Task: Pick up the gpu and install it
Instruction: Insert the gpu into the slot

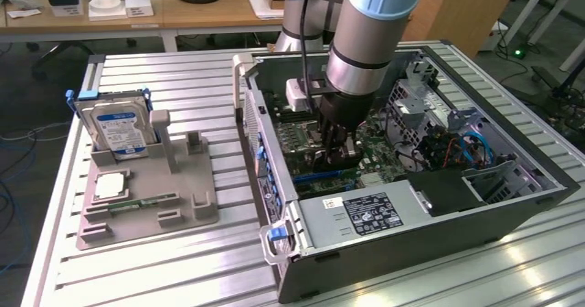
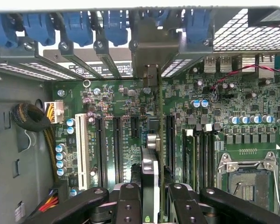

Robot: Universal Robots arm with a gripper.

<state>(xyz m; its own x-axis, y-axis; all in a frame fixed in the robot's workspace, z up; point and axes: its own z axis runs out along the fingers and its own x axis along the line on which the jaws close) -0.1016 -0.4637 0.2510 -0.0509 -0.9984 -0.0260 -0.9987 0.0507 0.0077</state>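
Open computer case [image 1: 512, 204], gripper [image 2: 151, 196] inside, partly closed, apparently clamping the edge-on gpu [image 2: 149, 179]

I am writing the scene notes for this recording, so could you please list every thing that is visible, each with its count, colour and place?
gpu: one, black and green, edge-on between the gripper fingers, above the motherboard slots.
computer case: one, dark grey, open, on the exterior view's right.
motherboard: one, green, inside the case.
power supply: one, grey with a black label, at the case's near end.
hard drive: one, silver with a blue-white label, upright in the grey holder.
parts holder: one, grey, on the exterior view's left.
memory stick: one, green, lying in the holder.
table: one, silver, slatted.
gripper: one, black, shut on the gpu.
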